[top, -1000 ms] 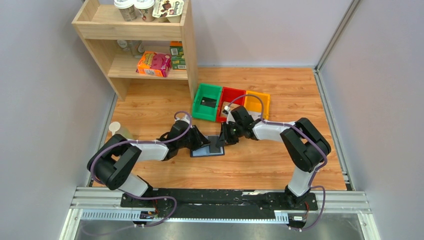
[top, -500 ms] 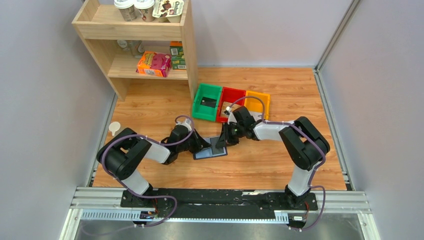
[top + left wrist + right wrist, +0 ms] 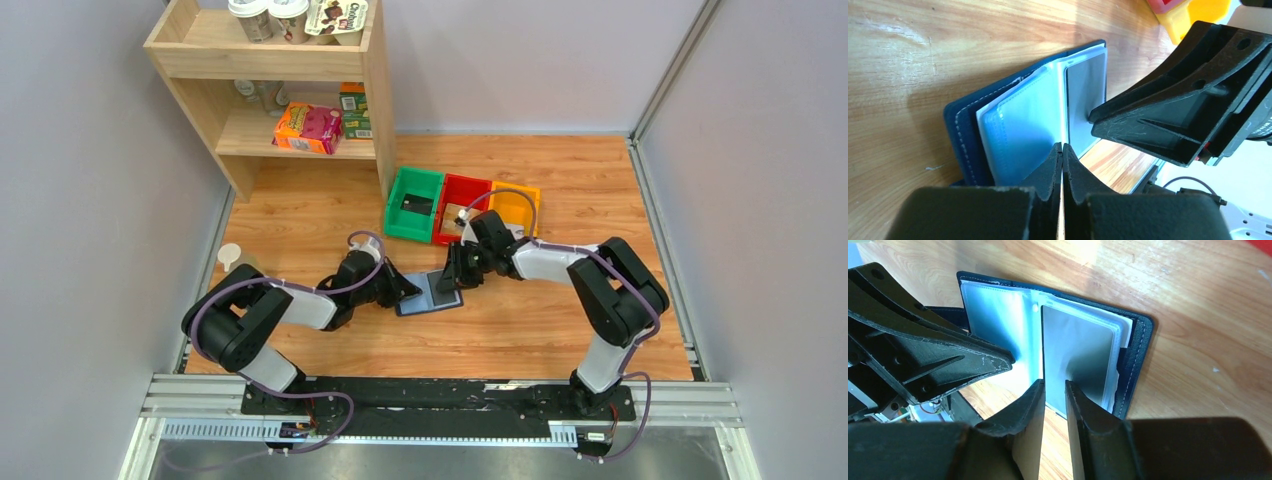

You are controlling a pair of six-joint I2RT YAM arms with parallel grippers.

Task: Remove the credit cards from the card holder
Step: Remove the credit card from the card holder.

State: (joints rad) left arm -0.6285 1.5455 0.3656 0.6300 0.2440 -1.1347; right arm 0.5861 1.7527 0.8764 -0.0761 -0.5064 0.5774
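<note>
The card holder [image 3: 432, 298] lies open and flat on the wooden bench [image 3: 560, 190], near its middle and in front of the green bin [image 3: 398, 205], red bin [image 3: 465, 182] and yellow bin [image 3: 525, 205], apart from all three. Its navy cover is face down and its pale blue clear leaves face up. A silver-grey card [image 3: 1075, 350] sits in the sleeve of the right-hand leaf. No other card can be made out in the leaves. The left gripper [image 3: 1062, 147] is at the holder's left side, jaws closed tip to tip, with the tips on the left-hand leaf at its inner edge. Whether a leaf is caught between them cannot be determined. The right gripper [image 3: 1054, 385] is at the holder's right side, jaws a narrow gap apart. They stand over the leaf carrying the silver-grey card. No firm hold on that leaf is evident. The two grippers face each other across the holder, close together but not touching.
</note>
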